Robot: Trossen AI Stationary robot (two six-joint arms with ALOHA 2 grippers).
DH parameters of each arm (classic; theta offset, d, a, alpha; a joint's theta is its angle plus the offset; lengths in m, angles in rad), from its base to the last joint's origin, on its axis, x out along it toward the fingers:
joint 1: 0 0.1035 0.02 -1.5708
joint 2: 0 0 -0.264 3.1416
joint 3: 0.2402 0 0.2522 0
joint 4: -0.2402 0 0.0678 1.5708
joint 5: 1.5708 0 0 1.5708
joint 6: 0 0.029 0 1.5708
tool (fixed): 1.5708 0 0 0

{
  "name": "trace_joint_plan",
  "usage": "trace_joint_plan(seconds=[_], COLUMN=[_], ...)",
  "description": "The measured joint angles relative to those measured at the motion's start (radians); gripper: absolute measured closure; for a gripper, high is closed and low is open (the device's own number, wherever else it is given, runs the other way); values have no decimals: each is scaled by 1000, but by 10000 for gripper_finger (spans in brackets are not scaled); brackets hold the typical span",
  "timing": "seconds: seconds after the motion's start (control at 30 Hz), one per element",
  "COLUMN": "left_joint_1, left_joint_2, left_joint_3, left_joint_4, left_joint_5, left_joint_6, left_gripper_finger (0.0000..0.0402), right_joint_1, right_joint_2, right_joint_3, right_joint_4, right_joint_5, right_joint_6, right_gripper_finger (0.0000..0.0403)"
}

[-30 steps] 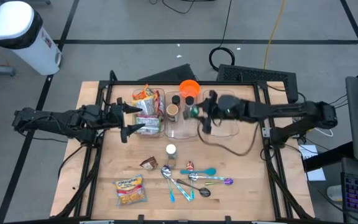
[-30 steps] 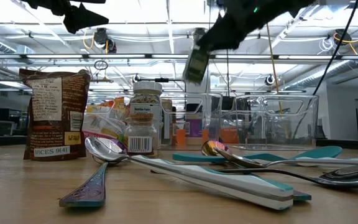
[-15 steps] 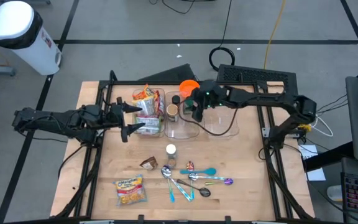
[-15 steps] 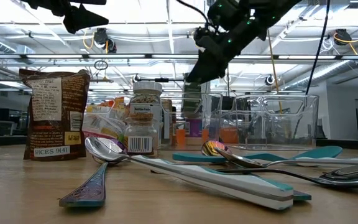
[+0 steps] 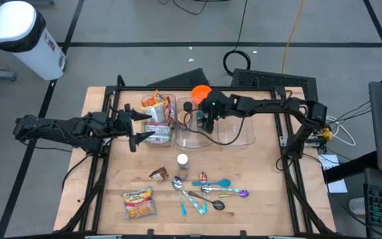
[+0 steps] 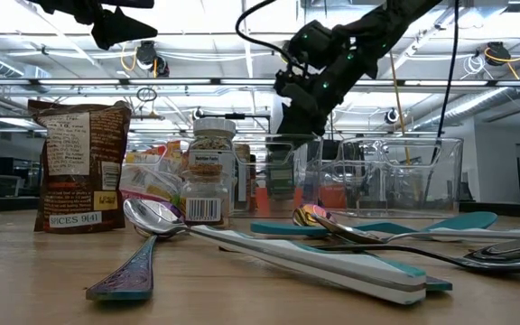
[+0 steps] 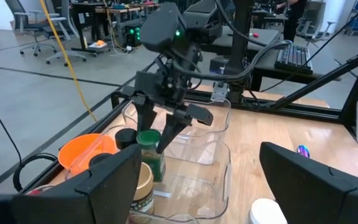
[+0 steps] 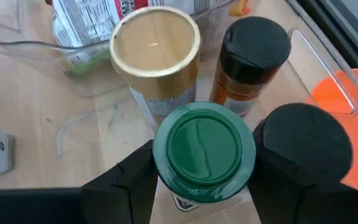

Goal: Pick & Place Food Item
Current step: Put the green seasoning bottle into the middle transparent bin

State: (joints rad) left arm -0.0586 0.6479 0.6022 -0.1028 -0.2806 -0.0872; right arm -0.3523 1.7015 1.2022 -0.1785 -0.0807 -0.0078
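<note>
My right gripper (image 5: 207, 121) reaches down into the middle clear bin (image 5: 194, 138) and is shut on a green-lidded jar (image 8: 204, 152). The jar stands upright next to a gold-lidded jar (image 8: 155, 43) and two black-lidded jars (image 8: 255, 46). The left wrist view shows the green-lidded jar (image 7: 149, 152) between the right gripper's fingers. My left gripper (image 5: 140, 128) is open and empty, hovering over the left bin (image 5: 156, 114) of food packets. My right gripper pinches the green-lidded jar between its two fingers (image 7: 166, 134), on opposite sides just below the lid (image 8: 199, 200). The fingers come from above, pointing down. The jar is upright inside the bin; whether its base rests on the bin floor I cannot tell.
An orange bowl (image 5: 202, 91) sits behind the bins, and a third clear bin (image 5: 237, 129) stands to the right. On the near table lie a white-capped spice bottle (image 5: 182, 161), a brown packet (image 5: 158, 174), a snack bag (image 5: 139, 202) and several spoons (image 5: 207, 192).
My right gripper has carried the green-lidded jar down from above the bins into the middle clear bin, beside the other jars. The jar has gone from tilted to upright in its hold.
</note>
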Motion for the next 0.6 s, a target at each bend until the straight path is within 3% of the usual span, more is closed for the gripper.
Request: trace_joint_plan(seconds=[0.4,0.6], left_joint_1=[0,0], left_joint_2=[0,0], left_joint_3=[0,0], left_joint_4=[0,0], left_joint_5=[0,0], left_joint_6=[0,0], left_gripper_finger=[60,68], right_joint_1=[0,1], right_joint_2=[58,60], right_joint_3=[0,-1], right_joint_4=[14,1], right_joint_5=[0,0], right_joint_6=[0,-4], right_gripper_finger=[206,152])
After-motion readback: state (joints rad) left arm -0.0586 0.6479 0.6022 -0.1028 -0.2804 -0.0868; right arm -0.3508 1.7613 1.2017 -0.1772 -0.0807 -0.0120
